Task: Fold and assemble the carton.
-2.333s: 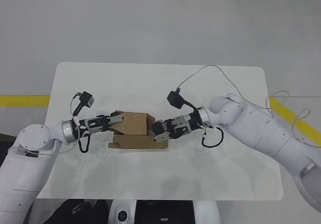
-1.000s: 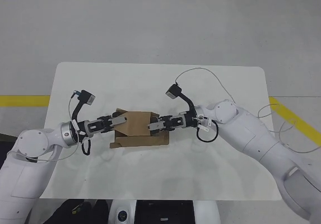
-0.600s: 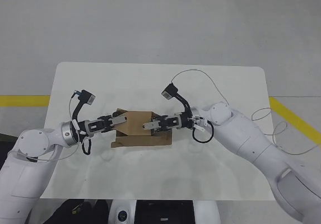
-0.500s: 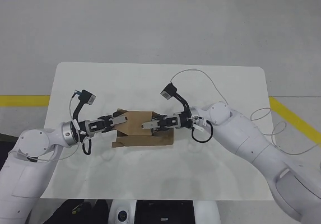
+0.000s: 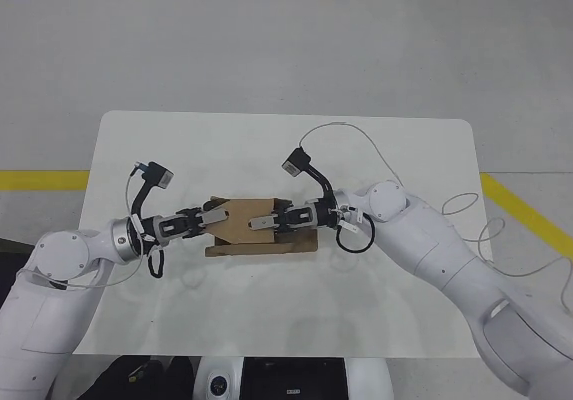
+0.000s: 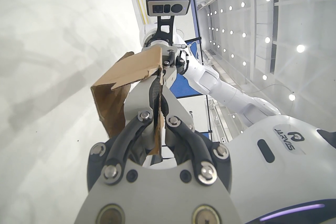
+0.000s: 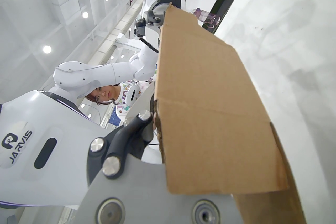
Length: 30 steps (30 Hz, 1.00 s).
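The carton (image 5: pixel 266 245) is held in the air over about the middle of the table (image 5: pixel 286 150). It is a brown cardboard shell, partly opened, with its panels not yet squared and a flap sticking out at the end toward the table's left edge. To my eye it is light and fairly stiff, the sort of board that bends cleanly only along its creases. It would likely skate on the smooth tabletop if set down and shoved from one side, so I would take it by the panel edges close to a crease, from both ends at once. The left gripper (image 5: pixel 214 216) is at the end facing the table's left edge, its fingers (image 6: pixel 136 101) closed narrowly on a thin cardboard edge. The right gripper (image 5: pixel 266 222) lies over the end facing the table's right edge, with cardboard running along it. Whether it actually has the board pinched I cannot tell.
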Available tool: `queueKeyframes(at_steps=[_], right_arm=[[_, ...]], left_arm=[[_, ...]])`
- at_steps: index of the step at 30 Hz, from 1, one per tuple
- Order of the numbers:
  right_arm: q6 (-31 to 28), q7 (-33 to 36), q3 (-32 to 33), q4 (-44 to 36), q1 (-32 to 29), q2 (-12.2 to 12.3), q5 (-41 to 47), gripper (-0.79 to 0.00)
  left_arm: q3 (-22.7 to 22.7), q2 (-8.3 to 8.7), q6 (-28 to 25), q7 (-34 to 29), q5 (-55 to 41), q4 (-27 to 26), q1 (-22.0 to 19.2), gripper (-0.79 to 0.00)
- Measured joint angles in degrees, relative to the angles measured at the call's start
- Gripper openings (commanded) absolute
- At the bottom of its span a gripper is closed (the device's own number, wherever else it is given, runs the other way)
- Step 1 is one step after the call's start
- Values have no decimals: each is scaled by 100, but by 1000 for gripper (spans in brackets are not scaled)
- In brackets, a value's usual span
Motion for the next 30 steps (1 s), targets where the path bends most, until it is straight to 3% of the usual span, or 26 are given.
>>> queueKeyframes(at_steps=[1, 9, 18, 30], right_arm=[[9, 9, 23, 15, -7, -7, -24, -785], [37, 37, 151, 143, -20, -43, -283, -785], [-17, -17, 228, 264, 1, -95, -636, -785], [-30, -31, 372, 160, 6, -143, -766, -785]], left_arm=[[-1, 0, 3, -10, -19, -6, 0, 0], [-64, -8, 86, -79, -418, -43, 8, 0], [-185, -31, 434, -389, -1557, -165, -33, 0], [212, -106, 553, -468, -1692, -255, -208, 0]])
